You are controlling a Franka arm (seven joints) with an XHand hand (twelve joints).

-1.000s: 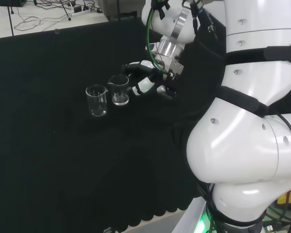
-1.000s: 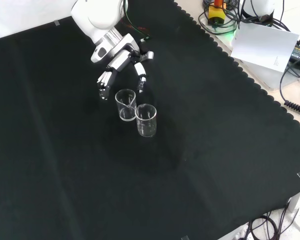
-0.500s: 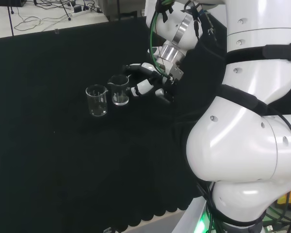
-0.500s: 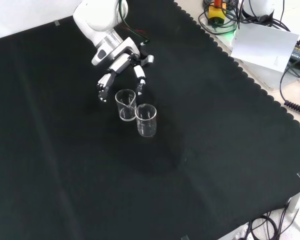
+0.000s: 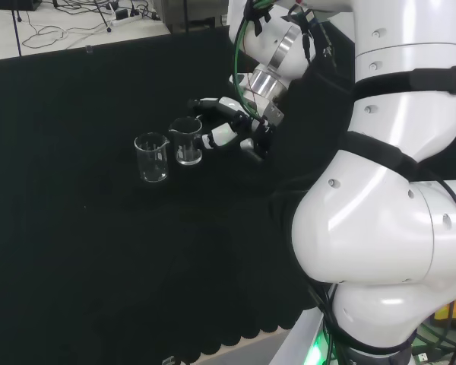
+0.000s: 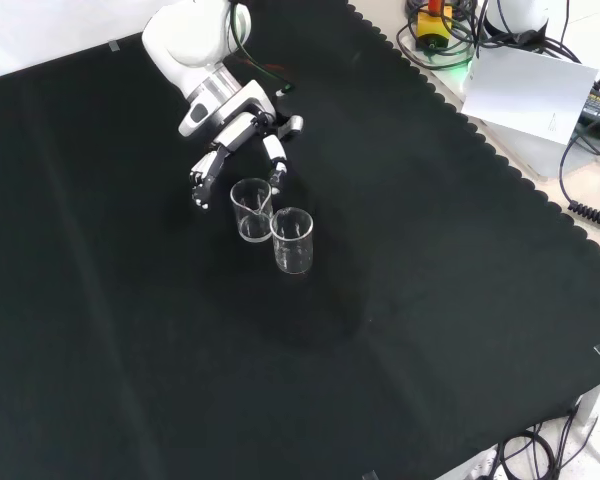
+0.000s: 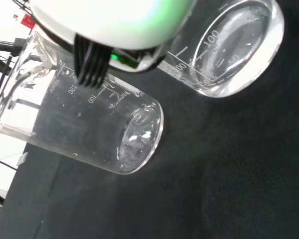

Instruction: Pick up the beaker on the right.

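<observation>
My fingers spread around the right-hand beaker, not clamped on it.

In the head view the beaker (image 5: 187,141) I am after stands upright on the black cloth (image 5: 76,251), the right one of a pair, rim against rim with the other beaker (image 5: 152,157) to its left. In the front view the two sit one behind the other, mine (image 6: 251,209) the farther. My hand (image 5: 232,125) hangs just beside it, on its right in the head view, fingers (image 6: 202,180) apart and lightly bent on either side of the glass. Whether any fingertip touches it, I cannot tell. Both beakers (image 7: 84,119) look empty from the wrist.
</observation>
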